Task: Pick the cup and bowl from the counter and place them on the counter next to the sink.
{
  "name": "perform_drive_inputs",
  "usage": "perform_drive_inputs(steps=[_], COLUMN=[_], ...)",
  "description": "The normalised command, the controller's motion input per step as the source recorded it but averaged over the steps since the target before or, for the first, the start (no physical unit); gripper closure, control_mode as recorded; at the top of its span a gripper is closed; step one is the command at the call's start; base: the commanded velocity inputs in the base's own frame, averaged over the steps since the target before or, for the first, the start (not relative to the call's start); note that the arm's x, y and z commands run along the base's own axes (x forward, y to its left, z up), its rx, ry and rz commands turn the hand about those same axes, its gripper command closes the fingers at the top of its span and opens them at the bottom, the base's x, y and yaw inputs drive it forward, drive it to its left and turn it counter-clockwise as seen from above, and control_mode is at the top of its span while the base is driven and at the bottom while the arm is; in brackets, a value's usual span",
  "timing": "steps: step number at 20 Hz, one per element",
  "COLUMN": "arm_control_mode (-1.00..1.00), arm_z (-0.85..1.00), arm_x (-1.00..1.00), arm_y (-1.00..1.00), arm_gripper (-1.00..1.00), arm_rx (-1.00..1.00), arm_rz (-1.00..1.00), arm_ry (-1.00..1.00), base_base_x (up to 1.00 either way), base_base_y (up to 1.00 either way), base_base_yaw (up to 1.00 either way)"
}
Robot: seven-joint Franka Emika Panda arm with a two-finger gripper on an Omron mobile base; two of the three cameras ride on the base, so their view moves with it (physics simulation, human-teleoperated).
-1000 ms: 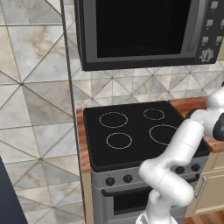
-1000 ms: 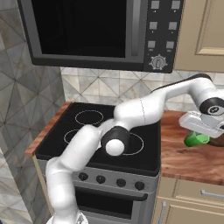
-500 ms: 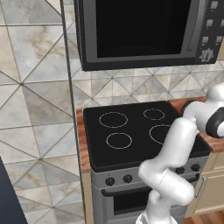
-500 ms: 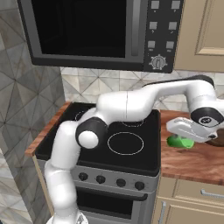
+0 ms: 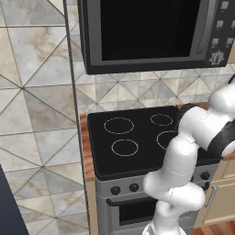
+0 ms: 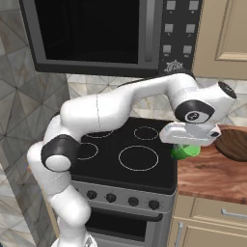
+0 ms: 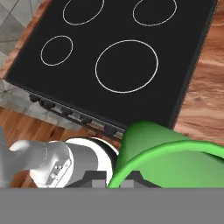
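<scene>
Kitchen stove point(image 6: 125, 159) with counter point(image 6: 212, 176) to its right, where the gripper point(image 6: 185, 144), jaws nearly closed, pinches the rim of a green cup point(image 6: 185, 151) held over the stove's edge; likely light, rigid, smooth-walled, so a rim pinch could slip.

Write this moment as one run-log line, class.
gripper: shut on cup | cup: lifted, over stovetop edge beside counter | bowl: on counter | placing: not yet done
</scene>
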Motion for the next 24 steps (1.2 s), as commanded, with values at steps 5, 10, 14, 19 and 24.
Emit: perform_drive_inputs(steps=[5,10,14,19,24], arm_control_mode=[-1.0,-1.0,-1.0,-1.0,-1.0], arm_z=[0.31,0.02,-0.06,0.0,0.27], arm_x=[-0.84,-0.06,0.7,0.26,-0.02], arm_y=[0.53,0.82,0.32,0.56,0.7], arm_gripper=[1.0,1.0,1.0,1.0,1.0], arm_rx=[-0.33,-0.26,-0.02,0.0,0.03], arm_rz=[0.01,-0.01,-0.1,-0.07,-0.03], arm_ry=[0.15,0.18,0.02,-0.01,-0.02], base_base_x=[0.0,0.0,0.0,0.0,0.0], base_base_y=[0.0,0.0,0.0,0.0,0.0], base_base_yaw=[0.0,0.0,0.0,0.0,0.0])
